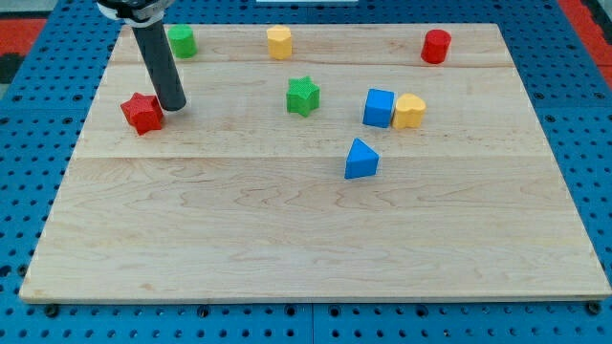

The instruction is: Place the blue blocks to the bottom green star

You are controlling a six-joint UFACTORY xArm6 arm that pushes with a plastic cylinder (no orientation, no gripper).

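A green star [303, 96] lies on the wooden board [287, 229] a little above the middle. A blue cube [379, 108] sits to its right, touching a yellow block [409, 111]. A blue triangular block [360, 160] lies below and to the right of the star. My tip [173, 107] rests at the view's upper left, right beside a red star [142, 113], far left of the blue blocks.
A green block [181, 41] sits at the top left, partly behind the rod. A yellow block [279, 42] is at the top middle and a red cylinder [436, 46] at the top right. A blue pegboard surrounds the board.
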